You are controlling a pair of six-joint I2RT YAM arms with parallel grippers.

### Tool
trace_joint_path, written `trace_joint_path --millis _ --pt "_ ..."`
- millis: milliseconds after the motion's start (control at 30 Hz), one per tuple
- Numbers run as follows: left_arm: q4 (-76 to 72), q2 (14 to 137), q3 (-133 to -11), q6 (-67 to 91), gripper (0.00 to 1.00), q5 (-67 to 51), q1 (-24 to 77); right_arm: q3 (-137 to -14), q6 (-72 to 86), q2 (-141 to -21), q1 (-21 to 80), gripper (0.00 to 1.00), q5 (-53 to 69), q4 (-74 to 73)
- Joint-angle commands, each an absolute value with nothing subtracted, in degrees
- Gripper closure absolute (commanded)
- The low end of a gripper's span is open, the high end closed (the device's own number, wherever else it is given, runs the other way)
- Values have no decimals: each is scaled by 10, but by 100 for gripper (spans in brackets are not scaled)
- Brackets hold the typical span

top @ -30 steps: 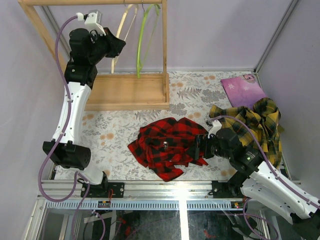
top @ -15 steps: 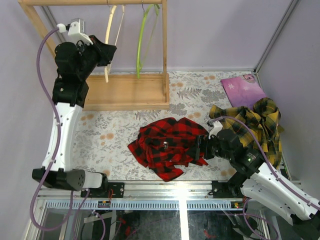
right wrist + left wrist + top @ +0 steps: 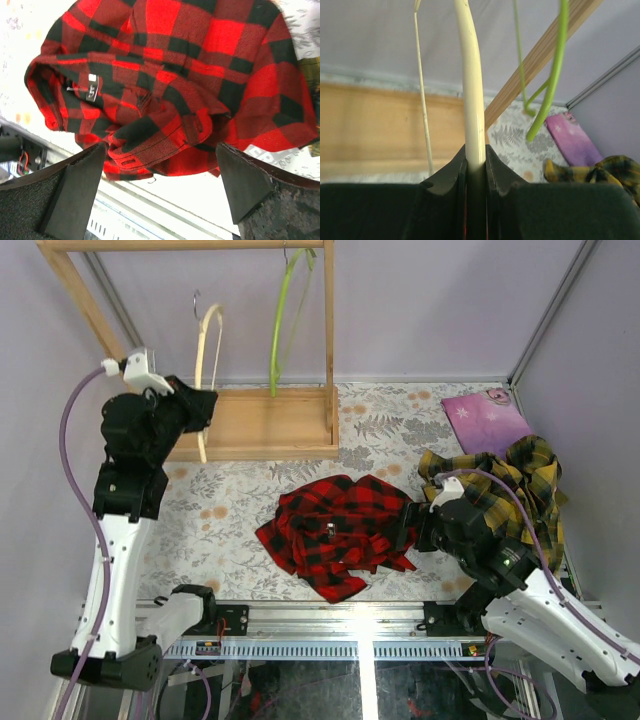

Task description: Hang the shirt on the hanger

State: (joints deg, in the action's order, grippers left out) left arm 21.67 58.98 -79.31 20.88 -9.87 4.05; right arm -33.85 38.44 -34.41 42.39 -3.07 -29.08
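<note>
You have the red-and-black plaid flannel shirt lying crumpled on the floral surface; the right end effector, jaws wide apart over it, may pinch several layers together. The pale cream curved hanger, clamped in the left end effector, could twist or slip.

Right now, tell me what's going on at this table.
The left gripper is clamped on the cream hanger, holding it in front of the wooden rack, with its hook apparently off the rail. The lime-green hanger hangs on the rack. The right gripper is wide open at the right edge of the red plaid shirt, which lies crumpled on the table and is not yet on the hanger.
</note>
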Motion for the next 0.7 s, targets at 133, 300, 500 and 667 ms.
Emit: trace_joint_path --millis 133,300,500,667 --pt "283 476 -670 239 100 -110 39 -367 423 -316 424 1 -110 -283" --pt "338 432 -635 252 100 -135 40 -374 394 -312 424 1 -66 -249" --pt "385 378 -582 268 100 -150 59 -381 385 -317 424 1 -23 -250" --pt "385 340 -535 279 100 -176 80 -374 382 -315 425 1 42 -212"
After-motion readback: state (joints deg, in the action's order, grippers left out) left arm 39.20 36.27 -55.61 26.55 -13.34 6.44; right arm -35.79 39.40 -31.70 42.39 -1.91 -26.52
